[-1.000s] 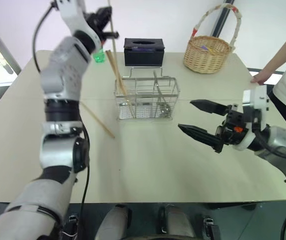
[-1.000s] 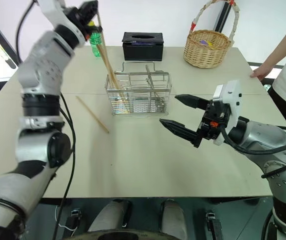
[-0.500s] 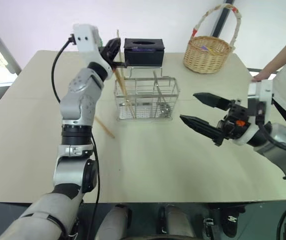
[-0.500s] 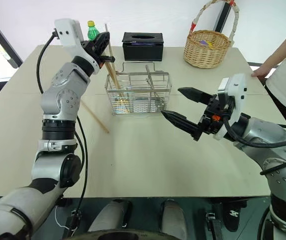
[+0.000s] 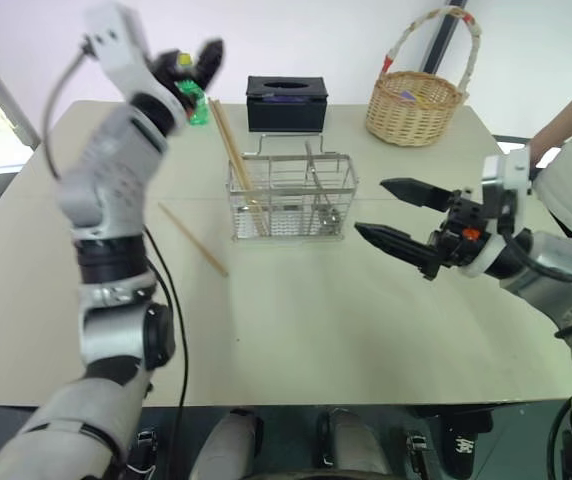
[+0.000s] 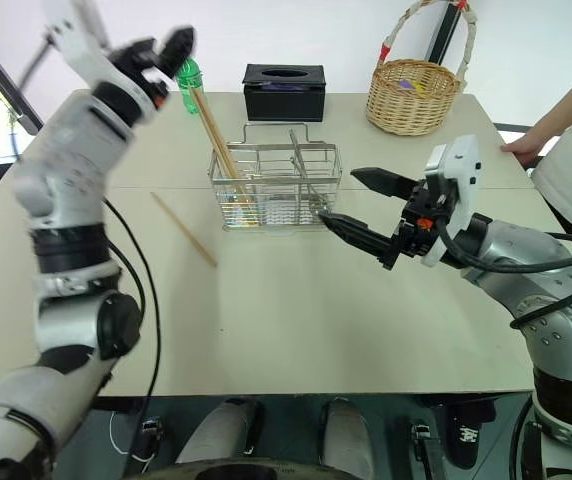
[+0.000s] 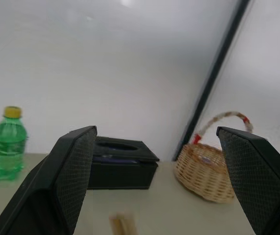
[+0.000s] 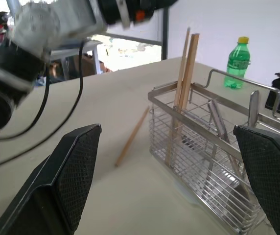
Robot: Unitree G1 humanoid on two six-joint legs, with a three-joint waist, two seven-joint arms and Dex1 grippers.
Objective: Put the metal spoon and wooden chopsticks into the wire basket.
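While two wooden chopsticks (image 5: 234, 155) leaned in wire basket (image 5: 294, 195), third (image 5: 194, 239) lay on table. L gripper (image 5: 198, 62), R gripper (image 5: 398, 213) both spread, empty. Metal spoon: inside basket, prob. Risk: leaners tipping out if bumped.

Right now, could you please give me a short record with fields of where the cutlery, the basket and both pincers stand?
wire basket: upright mid-table, in front of the black tissue box
chopsticks in basket: two, leaning in the left compartment
loose chopstick: flat on the table, left of the basket
metal spoon: appears to stand in the right compartment
left pincer: open, empty, raised near the green bottle
right pincer: open, empty, right of the basket
left to do: loose chopstick
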